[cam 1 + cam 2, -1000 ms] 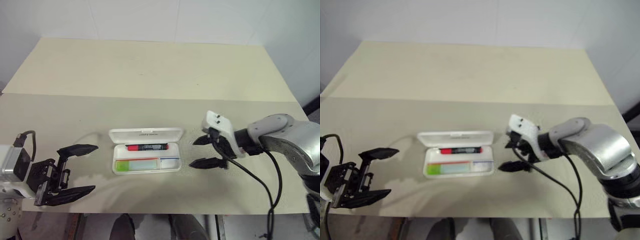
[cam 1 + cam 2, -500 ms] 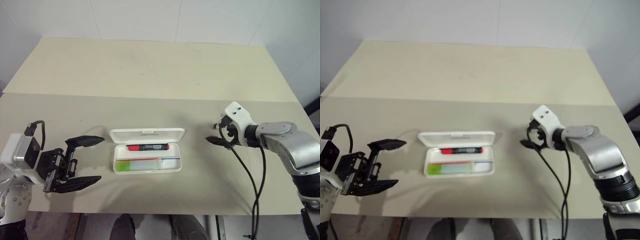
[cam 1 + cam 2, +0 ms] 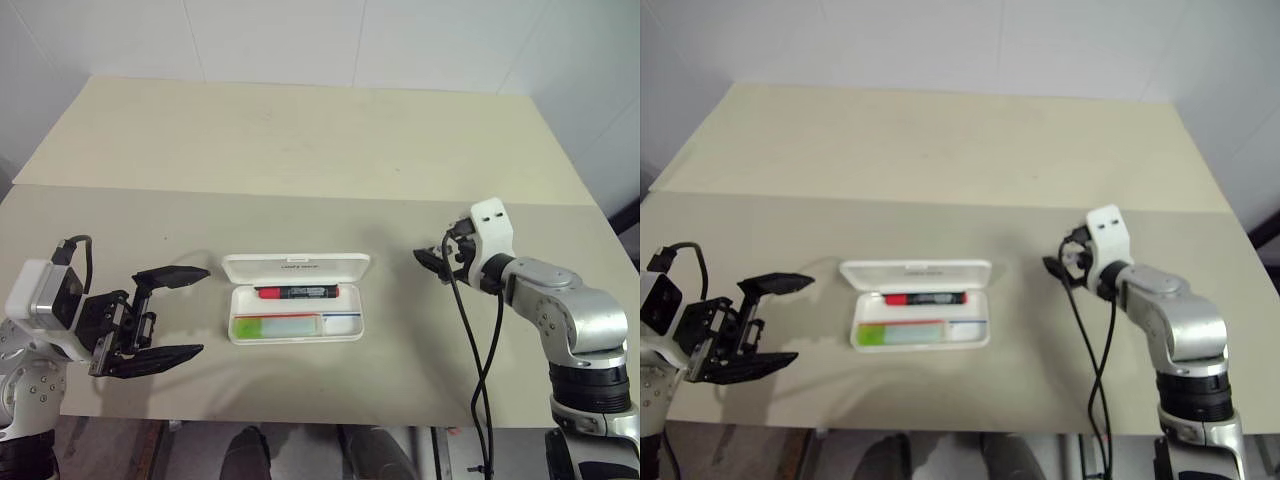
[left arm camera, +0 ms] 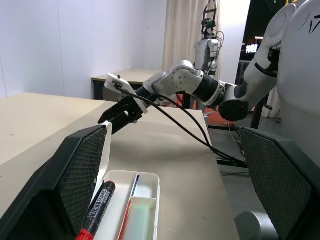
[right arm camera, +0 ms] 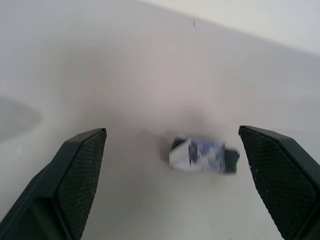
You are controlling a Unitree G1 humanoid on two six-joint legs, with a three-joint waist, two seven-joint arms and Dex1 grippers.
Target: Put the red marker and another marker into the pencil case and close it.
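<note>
While the pencil case lies open near the table's front edge, the red marker and a flat green item both rest inside it. Left of the case, the left gripper hangs wide and empty. Right of the case, the right gripper is also wide, holding nothing.

Even, bright overhead light leaves only soft shadows on the table beneath the case toward 6 o'clock, while the right wrist view is blurred, its small white-blue object smeared.
</note>
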